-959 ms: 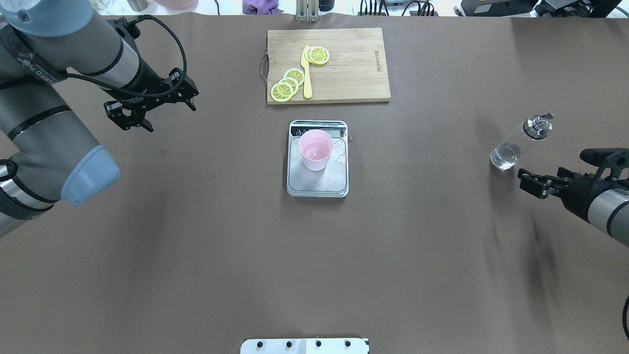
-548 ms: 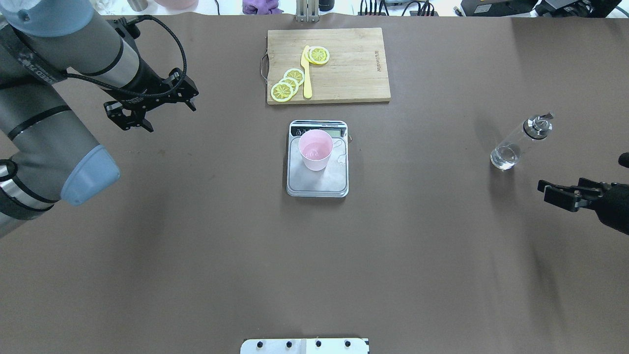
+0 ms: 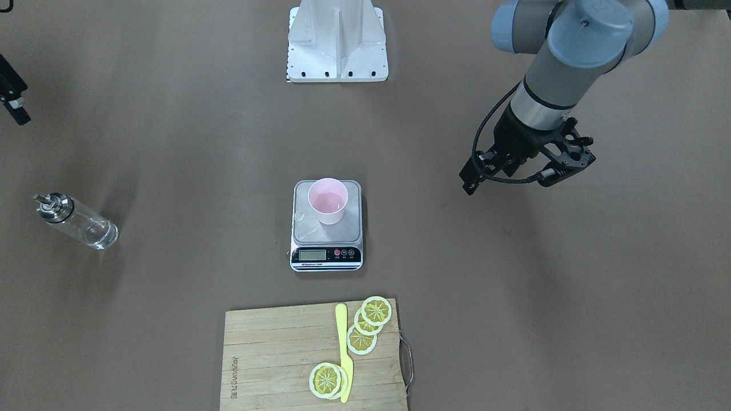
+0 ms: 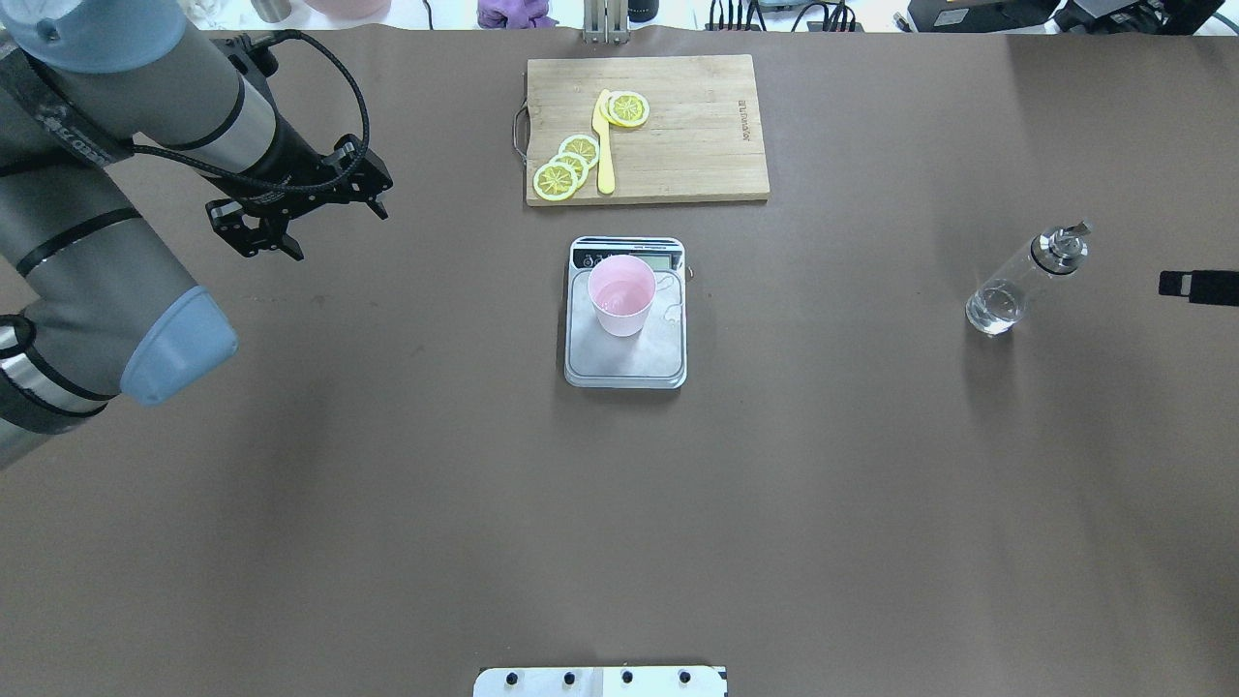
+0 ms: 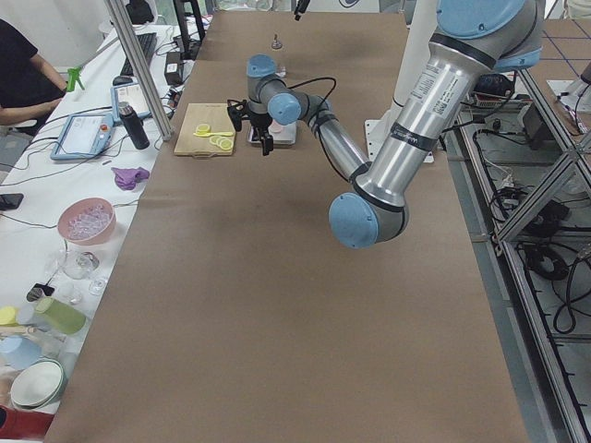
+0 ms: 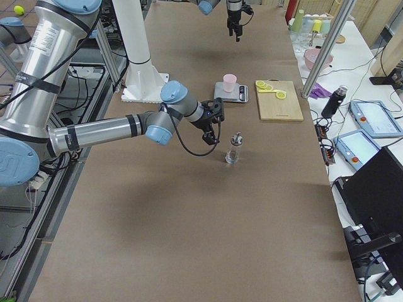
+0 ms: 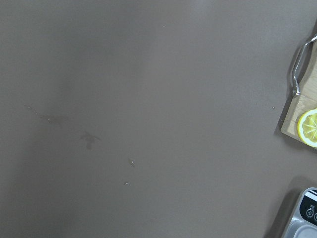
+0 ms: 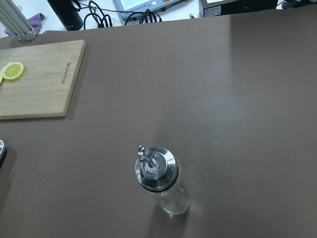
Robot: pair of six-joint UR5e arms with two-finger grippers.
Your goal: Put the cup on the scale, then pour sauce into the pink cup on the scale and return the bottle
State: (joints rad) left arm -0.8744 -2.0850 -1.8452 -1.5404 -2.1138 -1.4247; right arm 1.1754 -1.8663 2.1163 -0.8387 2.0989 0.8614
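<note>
On the near-middle of the desk (image 4: 387, 503) the scale (image 4: 625, 366) sits with the pink cup (image 4: 621, 293) upright on the far part of its steel platform, just before the display. A wet gleam inside the cup suggests it already holds liquid. Well to the right, at about the same depth, the bottle (image 4: 1021, 281) stands upright and free, touching nothing, with a little clear sauce (image 4: 989, 310) pooled at its bottom. The right gripper (image 6: 211, 135) hangs near it; only a sliver shows from above, so I cannot tell how its jaws stand. Far left, the left gripper (image 4: 329, 229) hovers over bare desk with jaws spread and empty. The bottle looks light, being nearly empty, but it is smooth, hard glass: slippery, breakable and top-heavy under its metal pourer. A firm hold across the mid-body, below the cap, seems safest. At the far edge lies the cutting board (image 4: 697, 145) with lemon slices (image 4: 557, 179).
</note>
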